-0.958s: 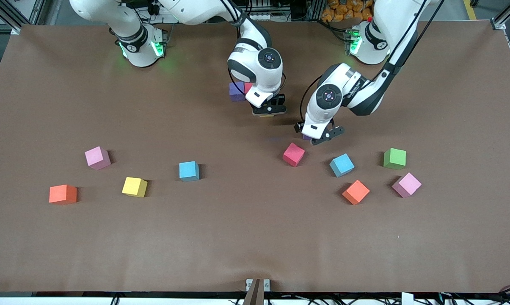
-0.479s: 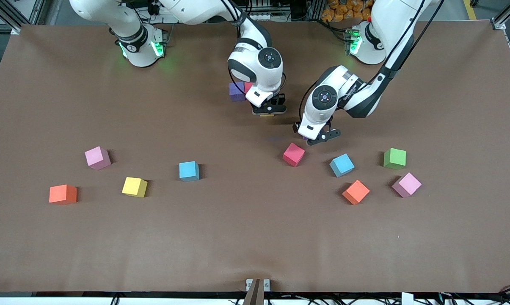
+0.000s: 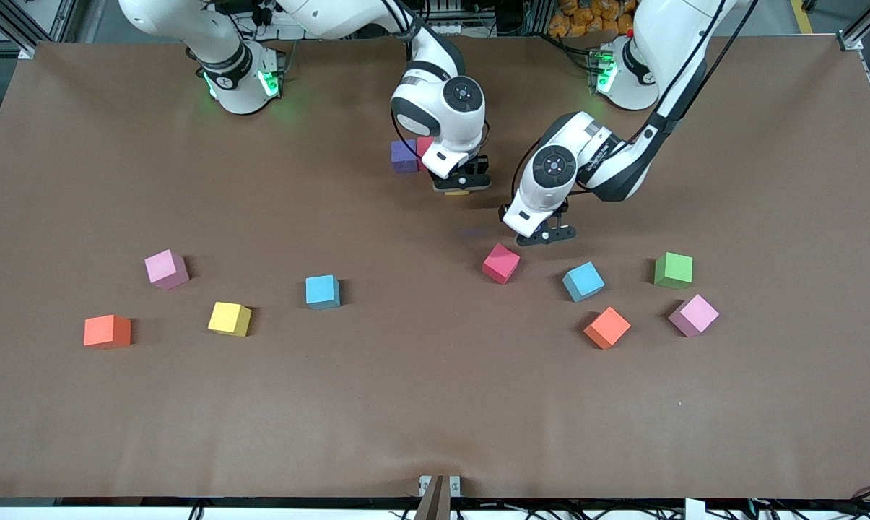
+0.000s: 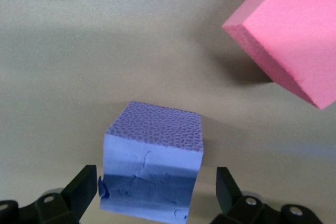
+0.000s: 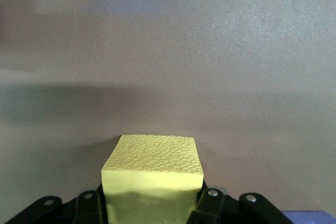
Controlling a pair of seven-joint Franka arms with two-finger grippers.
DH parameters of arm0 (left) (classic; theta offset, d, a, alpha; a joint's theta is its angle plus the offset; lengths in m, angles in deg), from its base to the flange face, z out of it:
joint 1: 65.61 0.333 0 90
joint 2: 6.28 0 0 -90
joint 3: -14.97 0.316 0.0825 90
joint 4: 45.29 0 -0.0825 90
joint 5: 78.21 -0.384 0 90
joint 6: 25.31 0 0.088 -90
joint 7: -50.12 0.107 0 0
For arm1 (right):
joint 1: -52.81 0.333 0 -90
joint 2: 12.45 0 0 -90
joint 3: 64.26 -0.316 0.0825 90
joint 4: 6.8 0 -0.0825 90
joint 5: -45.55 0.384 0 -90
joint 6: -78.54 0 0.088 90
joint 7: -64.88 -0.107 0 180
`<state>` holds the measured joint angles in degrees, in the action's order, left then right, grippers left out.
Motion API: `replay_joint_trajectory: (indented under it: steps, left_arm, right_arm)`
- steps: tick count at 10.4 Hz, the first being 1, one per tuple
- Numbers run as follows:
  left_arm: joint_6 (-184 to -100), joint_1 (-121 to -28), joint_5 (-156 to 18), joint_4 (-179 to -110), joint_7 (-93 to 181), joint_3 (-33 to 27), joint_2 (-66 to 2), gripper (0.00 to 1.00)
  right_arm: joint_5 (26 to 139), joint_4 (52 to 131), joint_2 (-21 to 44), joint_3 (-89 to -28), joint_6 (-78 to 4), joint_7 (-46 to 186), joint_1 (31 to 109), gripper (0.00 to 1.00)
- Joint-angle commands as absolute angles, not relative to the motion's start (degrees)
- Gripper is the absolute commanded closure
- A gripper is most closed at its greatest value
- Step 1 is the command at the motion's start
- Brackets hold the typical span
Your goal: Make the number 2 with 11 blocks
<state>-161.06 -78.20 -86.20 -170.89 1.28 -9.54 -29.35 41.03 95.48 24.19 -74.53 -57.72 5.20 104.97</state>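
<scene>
Our right gripper [image 3: 461, 185] is clamped on a yellow block [image 5: 152, 179] and holds it over the tabletop [image 3: 435, 404], just beside a purple block [image 3: 403, 156] and a red block [image 3: 424, 146] that touch each other near the robots' bases. Our left gripper [image 3: 543, 235] stands with its fingers [image 4: 79, 190] spread wide around a second purple block [image 4: 152, 174], not gripping it. A second red block [image 3: 501, 263] lies nearest to it, closer to the front camera. Spread across the tabletop lie two light blue blocks [image 3: 323, 292], two pink blocks [image 3: 166, 269], two orange blocks [image 3: 107, 331], another yellow block [image 3: 229, 318] and a green cube [image 3: 673, 270].
</scene>
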Motion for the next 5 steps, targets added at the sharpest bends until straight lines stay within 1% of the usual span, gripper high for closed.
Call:
replay_joint_trajectory:
  steps: [1, 4, 5]
  left_arm:
    - [-160.9, -77.9, -87.4, -170.3, 4.3, -9.6, -29.4, 0.0]
    - [-160.8, -77.1, -87.4, -170.0, 7.9, -9.6, -29.1, 0.0]
    - [-160.8, -77.1, -87.4, -169.3, 8.2, -9.6, -29.5, 0.0]
  right_arm:
    - [40.5, 97.3, 24.1, -74.1, -58.3, 3.7, 105.9, 1.0]
    - [40.5, 97.3, 23.9, -74.1, -58.1, 3.7, 105.9, 1.0]
    - [40.5, 97.3, 23.9, -74.1, -57.9, 3.7, 105.8, 0.78]
